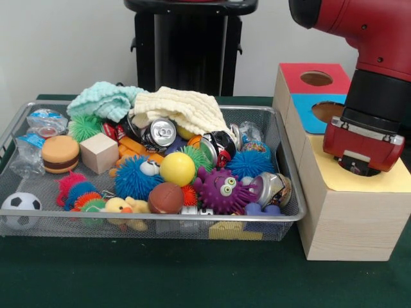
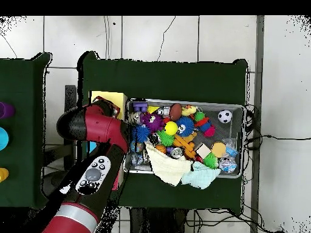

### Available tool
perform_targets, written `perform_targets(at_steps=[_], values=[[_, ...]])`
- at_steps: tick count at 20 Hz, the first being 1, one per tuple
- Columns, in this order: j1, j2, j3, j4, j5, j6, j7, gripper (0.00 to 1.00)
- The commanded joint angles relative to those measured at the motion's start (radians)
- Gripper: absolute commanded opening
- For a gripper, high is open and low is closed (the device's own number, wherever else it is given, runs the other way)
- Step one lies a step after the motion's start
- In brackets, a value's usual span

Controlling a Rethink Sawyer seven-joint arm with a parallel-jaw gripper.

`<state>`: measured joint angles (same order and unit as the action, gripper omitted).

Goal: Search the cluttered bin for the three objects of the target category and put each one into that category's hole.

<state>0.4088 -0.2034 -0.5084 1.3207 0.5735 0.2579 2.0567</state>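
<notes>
The wire mesh bin (image 1: 154, 219) sits on the green table, full of mixed objects; it also shows in the overhead view (image 2: 239, 107). To its right stands a long wooden box (image 1: 350, 218) with a red top with a hole (image 1: 316, 78), a blue top with a hole (image 1: 327, 110) and a yellow top (image 1: 392, 181). My gripper (image 1: 358, 168) is at the end of the red arm, low over the yellow top. The arm's head hides only part of it, and a dark hole shows beneath the gripper. In the overhead view the arm (image 2: 100, 128) covers most of the box beside the bin.
The bin holds crushed cans (image 1: 159, 133), spiky balls (image 1: 133, 178), a purple spiky toy with eyes (image 1: 223, 190), a yellow ball (image 1: 177, 169), a toy football (image 1: 166, 197), a soccer ball (image 1: 20, 209), a wooden cube (image 1: 99, 153), a burger toy (image 1: 60, 153), plastic bottles (image 1: 45, 122) and two knitted cloths (image 1: 183, 107).
</notes>
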Motion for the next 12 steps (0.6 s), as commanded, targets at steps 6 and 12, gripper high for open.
perform_targets(at_steps=[6, 12], values=[[-0.053, 0.042, 0.152, 0.07, -0.003, -0.079, 0.188, 0.0], [-0.045, 0.049, 0.134, 0.063, 0.003, -0.057, 0.194, 1.0]])
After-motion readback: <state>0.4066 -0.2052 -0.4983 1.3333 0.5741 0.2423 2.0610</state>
